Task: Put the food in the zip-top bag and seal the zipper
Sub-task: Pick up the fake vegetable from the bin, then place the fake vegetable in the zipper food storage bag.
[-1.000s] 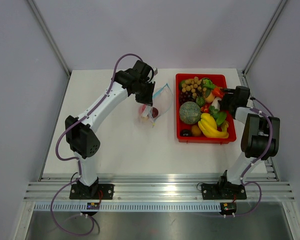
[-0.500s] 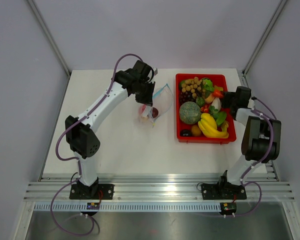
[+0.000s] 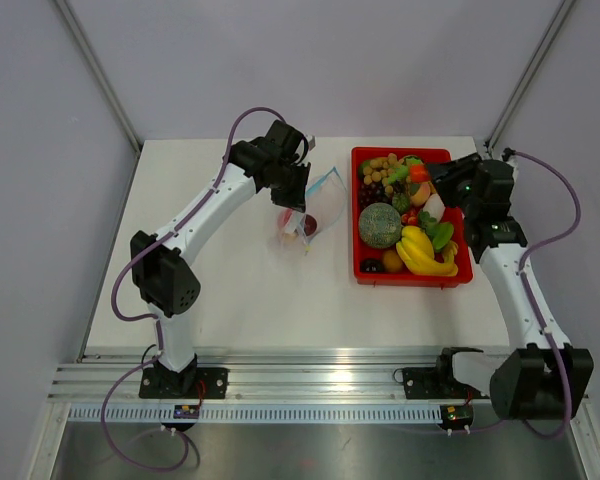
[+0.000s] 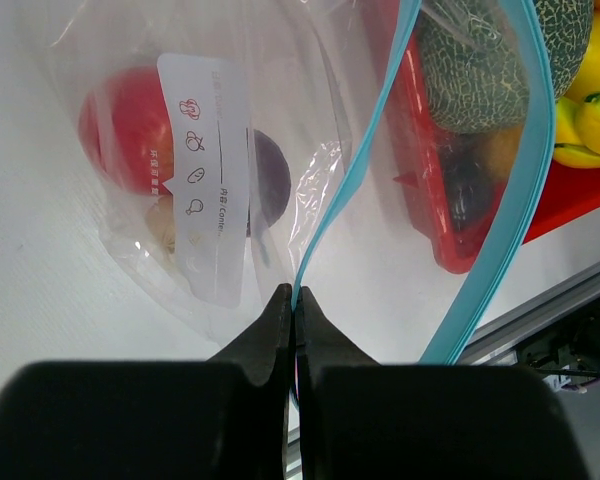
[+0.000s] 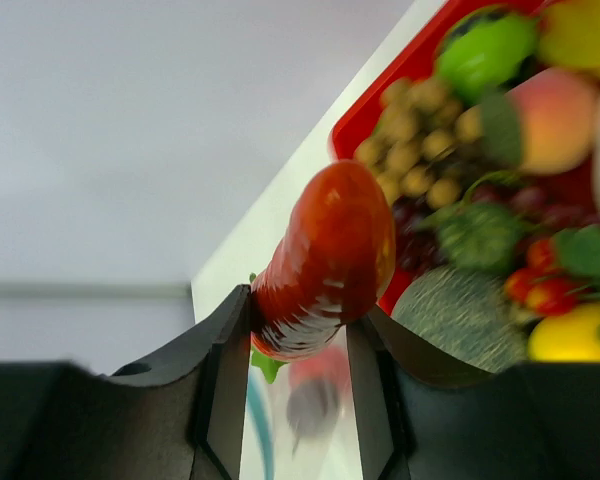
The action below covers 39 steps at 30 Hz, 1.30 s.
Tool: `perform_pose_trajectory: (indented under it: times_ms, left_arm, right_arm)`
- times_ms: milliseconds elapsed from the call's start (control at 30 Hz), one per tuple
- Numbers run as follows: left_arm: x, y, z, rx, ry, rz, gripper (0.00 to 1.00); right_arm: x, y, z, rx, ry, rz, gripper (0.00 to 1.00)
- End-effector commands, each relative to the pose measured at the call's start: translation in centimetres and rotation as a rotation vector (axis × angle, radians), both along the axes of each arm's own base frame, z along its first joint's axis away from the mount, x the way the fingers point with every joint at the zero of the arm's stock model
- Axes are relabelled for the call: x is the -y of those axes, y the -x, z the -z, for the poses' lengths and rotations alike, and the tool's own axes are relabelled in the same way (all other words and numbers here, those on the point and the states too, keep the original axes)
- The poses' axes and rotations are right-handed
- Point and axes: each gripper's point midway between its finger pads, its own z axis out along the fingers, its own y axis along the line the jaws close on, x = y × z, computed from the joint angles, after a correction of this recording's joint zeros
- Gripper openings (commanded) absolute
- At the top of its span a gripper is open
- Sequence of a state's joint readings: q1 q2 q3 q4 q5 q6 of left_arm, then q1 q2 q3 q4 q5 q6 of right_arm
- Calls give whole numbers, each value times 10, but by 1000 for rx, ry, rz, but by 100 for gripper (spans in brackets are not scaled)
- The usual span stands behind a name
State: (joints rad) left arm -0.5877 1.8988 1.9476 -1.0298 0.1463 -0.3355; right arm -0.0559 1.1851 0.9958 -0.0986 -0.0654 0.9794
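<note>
The clear zip-top bag (image 3: 310, 205) hangs open left of the red tray; it shows in the left wrist view (image 4: 210, 190) with a red round fruit (image 4: 125, 125) and a dark purple fruit (image 4: 270, 190) inside. My left gripper (image 3: 298, 190) (image 4: 294, 300) is shut on the teal zipper strip (image 4: 355, 170) and holds the mouth up. My right gripper (image 3: 432, 172) (image 5: 300, 320) is shut on the orange-red carrot (image 5: 330, 255), lifted above the tray's far part. The green melon (image 3: 380, 225), yellow bananas (image 3: 425, 252) and brown nuts (image 3: 382, 168) lie in the tray.
The red tray (image 3: 412, 278) stands at the right on the white table (image 3: 230, 290). Grey walls enclose the table on three sides. A metal rail (image 3: 310, 380) runs along the near edge.
My right arm has lifted out of the tray with the carrot and swung up and slightly left. The left arm and the bag have not moved.
</note>
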Motion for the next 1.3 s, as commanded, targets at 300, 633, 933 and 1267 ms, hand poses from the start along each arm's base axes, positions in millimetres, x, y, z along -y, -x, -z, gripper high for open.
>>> perform_pose_trajectory:
  times_ms: [300, 633, 933, 1267]
  left_arm:
    - [2, 3, -45, 80, 111, -27, 0]
    - [-1, 12, -48, 71, 119, -22, 0]
    - [0, 15, -50, 67, 130, -11, 0]
    - [2, 14, -47, 62, 130, -3, 0]
  right_arm:
    - [-150, 63, -51, 28, 384, -462, 13]
    - [-223, 55, -19, -42, 504, -574, 13]
    - [-253, 52, 10, -115, 607, -646, 53]
    - [-205, 62, -33, -64, 691, -470, 83]
